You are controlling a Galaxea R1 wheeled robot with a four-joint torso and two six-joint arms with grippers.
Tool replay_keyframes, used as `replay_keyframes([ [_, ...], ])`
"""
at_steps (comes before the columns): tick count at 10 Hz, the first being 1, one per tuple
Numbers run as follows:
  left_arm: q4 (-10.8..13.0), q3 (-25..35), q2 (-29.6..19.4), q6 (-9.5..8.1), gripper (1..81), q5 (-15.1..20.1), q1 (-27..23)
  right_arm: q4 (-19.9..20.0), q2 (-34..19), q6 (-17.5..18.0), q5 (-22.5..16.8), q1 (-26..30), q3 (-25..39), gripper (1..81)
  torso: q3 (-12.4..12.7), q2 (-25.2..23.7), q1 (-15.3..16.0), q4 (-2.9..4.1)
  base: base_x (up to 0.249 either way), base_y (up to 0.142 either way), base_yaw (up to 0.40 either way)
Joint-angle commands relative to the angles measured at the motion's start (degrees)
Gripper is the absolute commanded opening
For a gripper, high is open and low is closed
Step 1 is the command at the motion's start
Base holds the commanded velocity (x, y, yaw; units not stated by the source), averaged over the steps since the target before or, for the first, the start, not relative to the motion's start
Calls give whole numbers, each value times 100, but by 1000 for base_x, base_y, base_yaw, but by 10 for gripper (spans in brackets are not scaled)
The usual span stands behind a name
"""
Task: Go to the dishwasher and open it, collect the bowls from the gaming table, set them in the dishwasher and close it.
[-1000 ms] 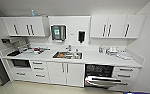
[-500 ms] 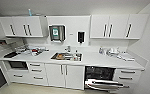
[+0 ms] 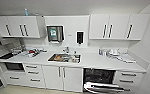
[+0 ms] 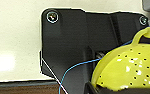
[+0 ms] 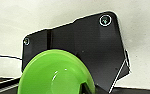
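A white kitchen wall fills the head view: upper cabinets (image 3: pixel 18 27) to the left and right, lower cabinet doors (image 3: pixel 62 78) and drawers (image 3: pixel 32 73) beneath a long white bench (image 3: pixel 96 61). Pale flooring (image 3: pixel 18 89) shows at the foot of the units, and a plain white wall closes the room on the right.

The dishwasher (image 3: pixel 99 79) sits under the bench right of the middle, its dark inside exposed and its steel door (image 3: pixel 103 88) folded down toward the floor. A steel sink (image 3: pixel 64 58) is let into the bench near the centre, with a tap behind it. On the wall above hang a paper towel dispenser (image 3: pixel 55 34) and a small dark soap dispenser (image 3: pixel 79 37); any labels on them are too blurred to read. White dishes (image 3: pixel 113 52) stand on the bench to the right, mixed clutter (image 3: pixel 32 52) to the left.

In the left wrist view a yellow perforated bowl (image 4: pixel 127 70) with a loop handle sits at the left tool; I cannot tell how its fingers stand. In the right wrist view a bright green bowl (image 5: pixel 54 75) sits at the right tool, whose fingers likewise cannot be made out.
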Motion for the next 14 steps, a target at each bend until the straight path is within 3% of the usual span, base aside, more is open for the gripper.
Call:
replay_keyframes([
  [1,60,0,-39,15,10,301,-285,-51,-127,-19,-344,264,32,10,0,0,0,0,153,-64,0],
  [14,59,0,-39,15,10,301,-277,-42,-101,-19,-344,255,23,10,0,-6,-1,0,162,0,0],
])
